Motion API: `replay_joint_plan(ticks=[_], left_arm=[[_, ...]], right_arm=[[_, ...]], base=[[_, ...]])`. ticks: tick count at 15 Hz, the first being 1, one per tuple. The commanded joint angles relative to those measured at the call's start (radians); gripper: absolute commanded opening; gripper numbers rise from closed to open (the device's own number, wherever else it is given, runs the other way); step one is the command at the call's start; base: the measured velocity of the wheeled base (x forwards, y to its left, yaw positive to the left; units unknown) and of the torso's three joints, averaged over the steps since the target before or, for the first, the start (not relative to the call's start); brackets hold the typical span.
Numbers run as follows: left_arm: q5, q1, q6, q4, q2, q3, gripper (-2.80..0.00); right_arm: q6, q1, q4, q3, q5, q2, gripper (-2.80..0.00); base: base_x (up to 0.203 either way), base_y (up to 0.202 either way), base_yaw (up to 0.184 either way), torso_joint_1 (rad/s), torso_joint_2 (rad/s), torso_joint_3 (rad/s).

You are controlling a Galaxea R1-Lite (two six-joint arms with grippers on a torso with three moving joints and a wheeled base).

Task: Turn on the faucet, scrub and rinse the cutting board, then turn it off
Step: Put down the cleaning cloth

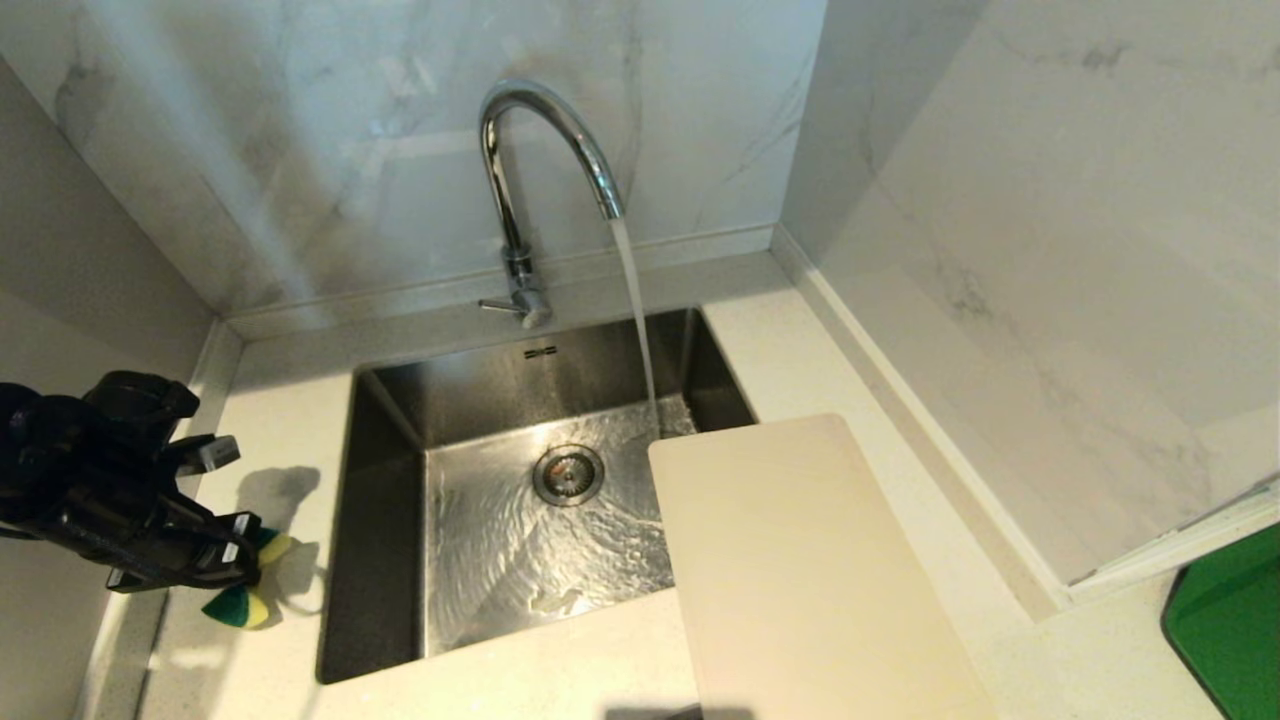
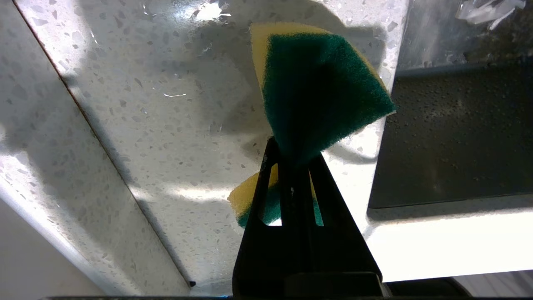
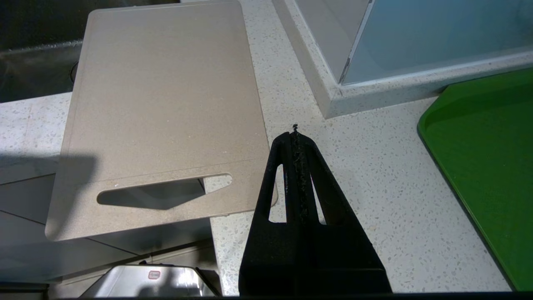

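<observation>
Pinched tight in my left gripper [image 2: 293,166], the sponge [image 2: 320,91] hangs over the counter beside the sink [image 1: 385,520]. My right gripper [image 3: 296,141] sits closed and empty near the cutting board [image 1: 810,570], which overhangs the basin with the faucet [image 1: 530,170] running. That thin pinch could let the wet sponge slip during scrubbing.

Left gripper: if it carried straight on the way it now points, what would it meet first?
Judging by the left wrist view, the left gripper, shut on the sponge, points down at the speckled countertop beside the sink; the sponge would likely press onto it first, though depth is unclear.

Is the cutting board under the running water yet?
No, the stream from the faucet lands in the sink just beside the cutting board, missing its corner.
</observation>
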Motion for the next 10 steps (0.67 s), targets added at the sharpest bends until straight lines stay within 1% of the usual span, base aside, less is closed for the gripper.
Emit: replay_joint_plan(ticks=[1, 5, 7, 10], left_arm=[[-0.002, 0.008, -0.002, 0.003, 0.002, 0.003, 0.00], [-0.004, 0.018, -0.002, 0.003, -0.018, 0.009, 0.00], [-0.006, 0.036, -0.008, 0.003, -0.029, 0.018, 0.00], [-0.047, 0.041, -0.010, 0.004, -0.087, 0.027, 0.00]], right_arm=[[-0.001, 0.000, 0.000, 0.000, 0.001, 0.001, -2.80], [0.001, 0.000, 0.000, 0.001, 0.001, 0.001, -2.80], [0.001, 0.000, 0.000, 0.001, 0.001, 0.001, -2.80], [0.001, 0.000, 0.000, 0.000, 0.001, 0.001, -2.80]], base=[[0.000, 0.000, 0.000, 0.000, 0.00, 0.000], [0.000, 0.000, 0.000, 0.000, 0.00, 0.000], [0.000, 0.000, 0.000, 0.000, 0.00, 0.000], [0.000, 0.000, 0.000, 0.000, 0.00, 0.000]])
